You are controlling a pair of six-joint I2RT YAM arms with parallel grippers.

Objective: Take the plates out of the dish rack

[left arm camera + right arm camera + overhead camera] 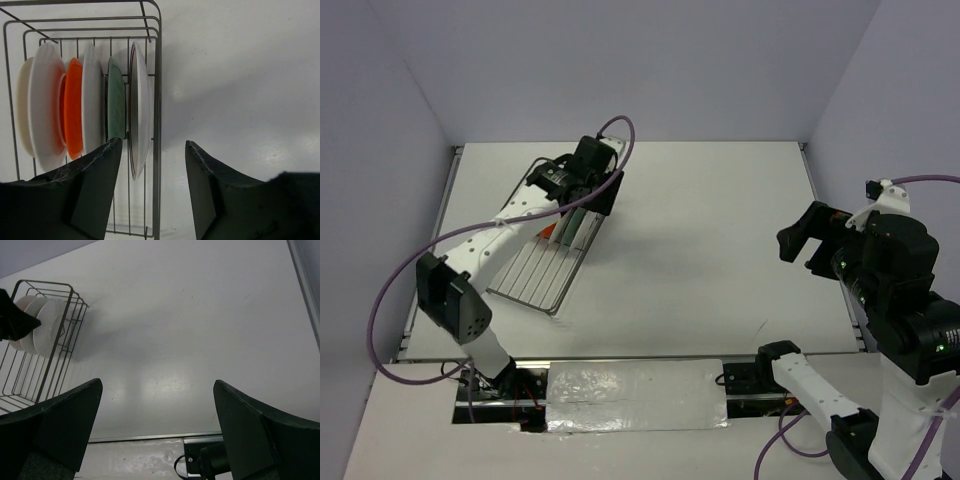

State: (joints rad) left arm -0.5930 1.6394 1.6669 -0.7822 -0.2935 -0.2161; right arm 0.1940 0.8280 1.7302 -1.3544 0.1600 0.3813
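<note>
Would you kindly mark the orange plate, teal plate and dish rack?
orange plate [74, 107], left wrist view, visible face.
teal plate [116, 100], left wrist view, visible face.
dish rack [157, 100], left wrist view, side wire.

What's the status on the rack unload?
Left gripper open, jaws lined up over end plate. Right gripper open, empty, over table. Plates upright in dish rack. No obstruction seen.

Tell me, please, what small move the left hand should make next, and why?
Probably close the left hand on the outermost white plate: its rim sits between the open jaws, at the dish rack's end, nothing gripped yet.
</note>
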